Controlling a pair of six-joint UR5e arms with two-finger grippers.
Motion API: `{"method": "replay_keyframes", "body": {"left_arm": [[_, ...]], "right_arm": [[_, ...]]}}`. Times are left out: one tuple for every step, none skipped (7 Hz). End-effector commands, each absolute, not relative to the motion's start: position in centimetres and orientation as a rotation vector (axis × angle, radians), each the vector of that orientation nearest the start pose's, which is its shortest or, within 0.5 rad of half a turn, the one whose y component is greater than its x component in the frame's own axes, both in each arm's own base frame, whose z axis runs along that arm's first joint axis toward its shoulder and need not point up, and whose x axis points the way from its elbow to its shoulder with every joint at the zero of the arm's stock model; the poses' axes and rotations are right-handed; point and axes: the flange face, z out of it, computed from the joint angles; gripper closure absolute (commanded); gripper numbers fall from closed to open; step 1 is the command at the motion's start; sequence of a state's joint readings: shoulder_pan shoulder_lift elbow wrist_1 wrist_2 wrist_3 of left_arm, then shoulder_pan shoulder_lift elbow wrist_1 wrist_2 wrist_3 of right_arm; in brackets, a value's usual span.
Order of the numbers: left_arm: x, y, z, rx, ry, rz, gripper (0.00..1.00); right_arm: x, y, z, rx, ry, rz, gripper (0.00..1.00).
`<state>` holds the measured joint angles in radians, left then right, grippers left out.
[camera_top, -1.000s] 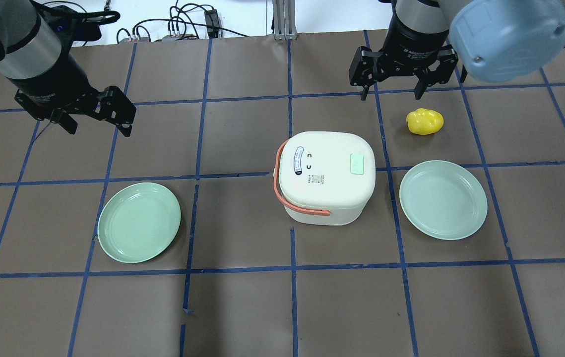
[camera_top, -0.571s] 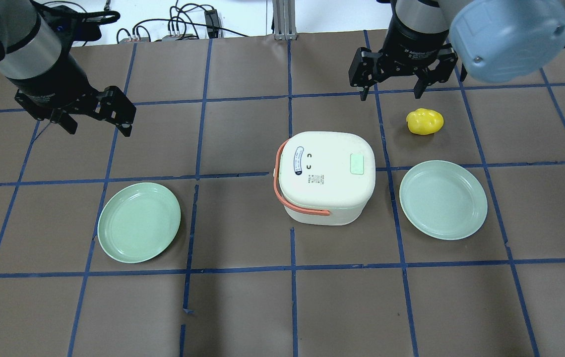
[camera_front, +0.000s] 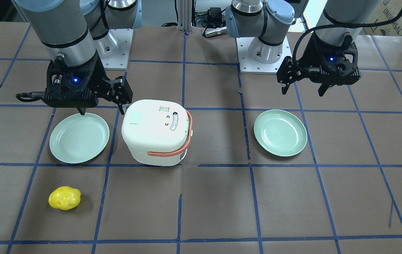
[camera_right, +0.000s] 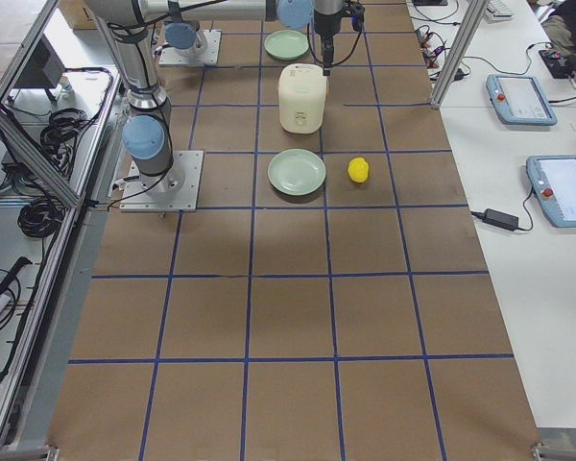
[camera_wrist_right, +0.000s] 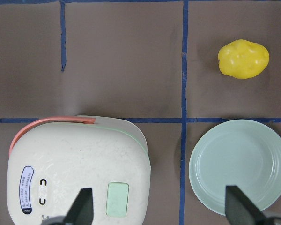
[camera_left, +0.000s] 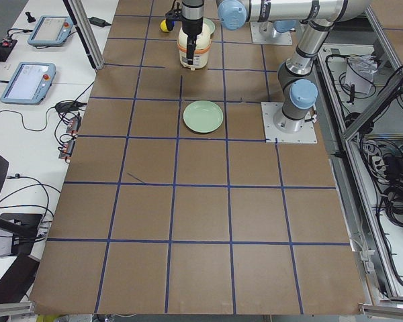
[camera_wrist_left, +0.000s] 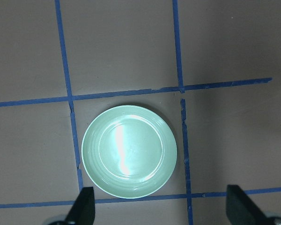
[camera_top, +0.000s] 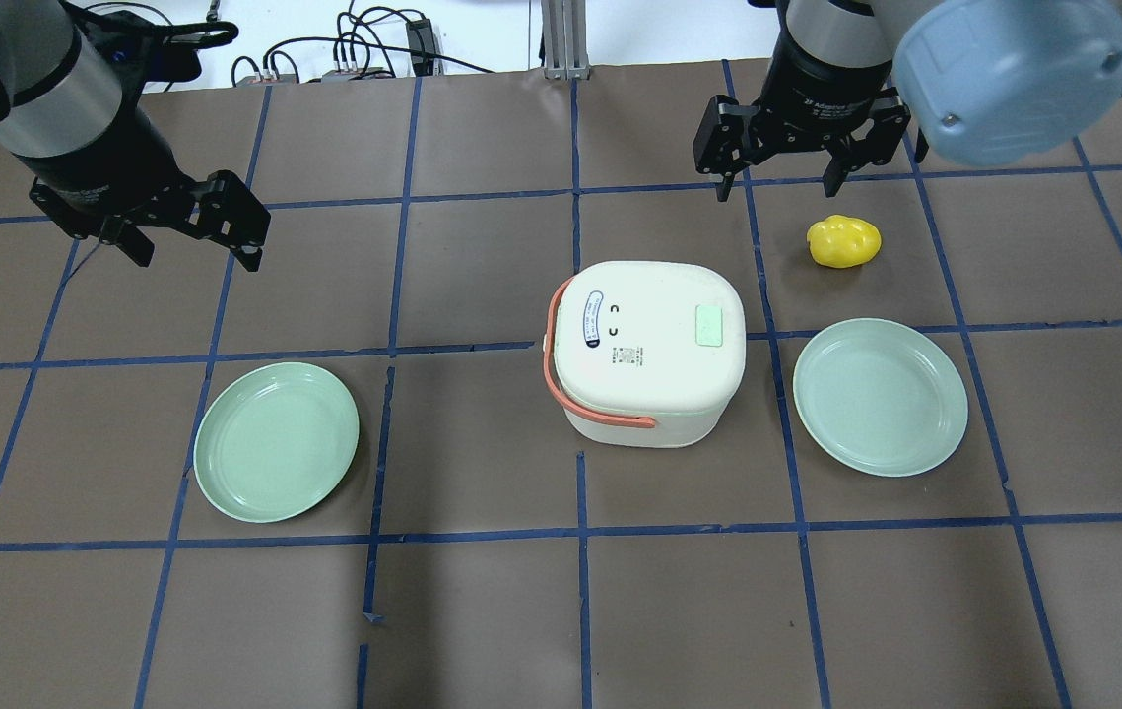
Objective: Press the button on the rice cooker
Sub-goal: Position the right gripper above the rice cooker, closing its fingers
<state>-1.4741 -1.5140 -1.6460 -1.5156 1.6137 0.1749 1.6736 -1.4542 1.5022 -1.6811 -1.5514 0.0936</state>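
Observation:
The white rice cooker (camera_top: 649, 379) with an orange handle stands mid-table, lid shut. Its small mint-green button (camera_top: 709, 325) sits at the lid's right edge and also shows in the front view (camera_front: 135, 118) and the right wrist view (camera_wrist_right: 117, 199). My right gripper (camera_top: 777, 187) is open and empty. It hovers beyond the cooker's right side, apart from it, with the button just right of its left fingertip in the right wrist view (camera_wrist_right: 160, 211). My left gripper (camera_top: 196, 258) is open and empty at the far left, above a green plate in the left wrist view (camera_wrist_left: 161, 211).
A green plate (camera_top: 276, 441) lies left of the cooker and another (camera_top: 880, 396) lies right of it. A yellow lumpy object (camera_top: 844, 241) lies beyond the right plate, just below my right gripper in the overhead view. Blue tape lines grid the brown table.

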Motion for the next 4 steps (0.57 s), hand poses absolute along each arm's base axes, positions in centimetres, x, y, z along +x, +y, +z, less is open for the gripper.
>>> {"method": "replay_keyframes", "body": {"left_arm": [[-8.29, -48.16, 48.38, 0.12, 3.091, -0.047, 0.0], [-8.29, -48.16, 48.38, 0.12, 3.091, -0.047, 0.0], [-8.29, -48.16, 48.38, 0.12, 3.091, -0.047, 0.0], [-8.29, -48.16, 48.38, 0.12, 3.091, -0.047, 0.0]], "right_arm": [[19.06, -52.94, 47.22, -0.015, 3.114, -0.092, 0.0], [19.06, -52.97, 47.25, -0.015, 3.114, -0.097, 0.0], [19.09, -52.98, 47.27, -0.015, 3.111, -0.099, 0.0], [19.1, -52.98, 47.27, -0.015, 3.111, -0.099, 0.0]]}}
